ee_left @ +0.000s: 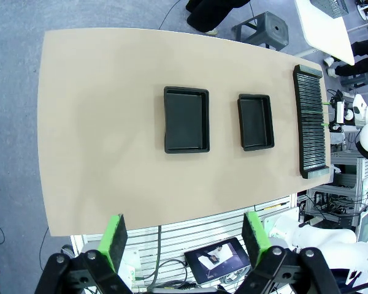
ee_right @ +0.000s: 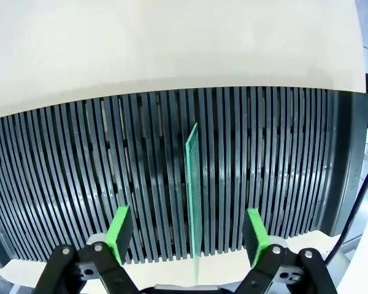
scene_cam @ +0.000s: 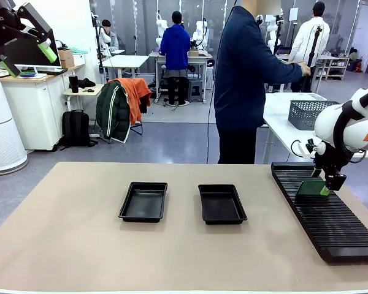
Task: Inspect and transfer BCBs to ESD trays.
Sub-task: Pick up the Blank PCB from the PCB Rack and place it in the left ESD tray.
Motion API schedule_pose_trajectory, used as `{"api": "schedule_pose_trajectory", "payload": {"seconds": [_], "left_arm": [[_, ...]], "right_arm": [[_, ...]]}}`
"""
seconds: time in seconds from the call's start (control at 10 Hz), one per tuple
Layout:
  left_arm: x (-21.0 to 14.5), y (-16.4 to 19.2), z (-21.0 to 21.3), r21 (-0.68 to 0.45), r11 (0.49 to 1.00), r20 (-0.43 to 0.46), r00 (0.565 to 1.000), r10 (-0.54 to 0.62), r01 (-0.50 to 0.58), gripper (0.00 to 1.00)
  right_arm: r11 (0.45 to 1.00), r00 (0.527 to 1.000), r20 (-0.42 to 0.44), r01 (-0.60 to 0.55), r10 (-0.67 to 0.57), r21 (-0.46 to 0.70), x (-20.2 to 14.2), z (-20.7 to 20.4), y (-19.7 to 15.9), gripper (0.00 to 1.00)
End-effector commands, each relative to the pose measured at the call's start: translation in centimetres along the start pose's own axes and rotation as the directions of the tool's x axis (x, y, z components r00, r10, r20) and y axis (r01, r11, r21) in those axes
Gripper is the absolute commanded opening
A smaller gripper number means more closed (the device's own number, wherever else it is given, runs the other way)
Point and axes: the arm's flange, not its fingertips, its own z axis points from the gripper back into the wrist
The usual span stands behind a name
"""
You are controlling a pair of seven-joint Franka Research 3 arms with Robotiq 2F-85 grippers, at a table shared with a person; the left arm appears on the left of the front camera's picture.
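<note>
One BCB, a thin pale green board, stands on edge in a slot of the long black ribbed rack at the table's right. My right gripper hangs over it. In the right wrist view the BCB rises between the green pads, which stand apart from it on both sides, open. Two ESD trays lie bare side by side mid-table. My left gripper is raised high at the far left, open, looking down on both ESD trays.
A person in a dark blue top stands at the far side of the tan table, turned away. A grey mesh basket sits on a white table behind the rack. The rack runs along the table's right edge.
</note>
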Motion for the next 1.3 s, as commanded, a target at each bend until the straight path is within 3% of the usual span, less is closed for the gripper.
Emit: {"api": "schedule_pose_trajectory", "payload": {"seconds": [0.0, 0.3, 1.0, 1.2], "left_arm": [[-0.10, 0.08, 0.01, 0.012, 1.000, -0.001, 1.000, -0.004, 0.004, 1.00], [-0.10, 0.08, 0.01, 0.012, 1.000, -0.001, 1.000, -0.004, 0.004, 1.00], [-0.10, 0.08, 0.01, 0.012, 1.000, -0.001, 1.000, -0.004, 0.004, 1.00], [-0.10, 0.08, 0.01, 0.012, 1.000, -0.001, 1.000, -0.004, 0.004, 1.00]], "right_arm": [[0.999, 0.999, 0.007, -0.033, 0.033, -0.014, -0.28, -0.14, 0.11, 0.83], [0.999, 0.999, -0.001, -0.046, 0.046, -0.021, -0.02, -0.31, -0.06, 0.65], [0.996, 0.992, -0.091, -0.087, 0.085, -0.021, 0.56, -0.74, -0.34, 0.09], [0.996, 0.992, -0.091, -0.090, 0.088, -0.011, 0.67, -0.81, -0.66, 0.00]]}}
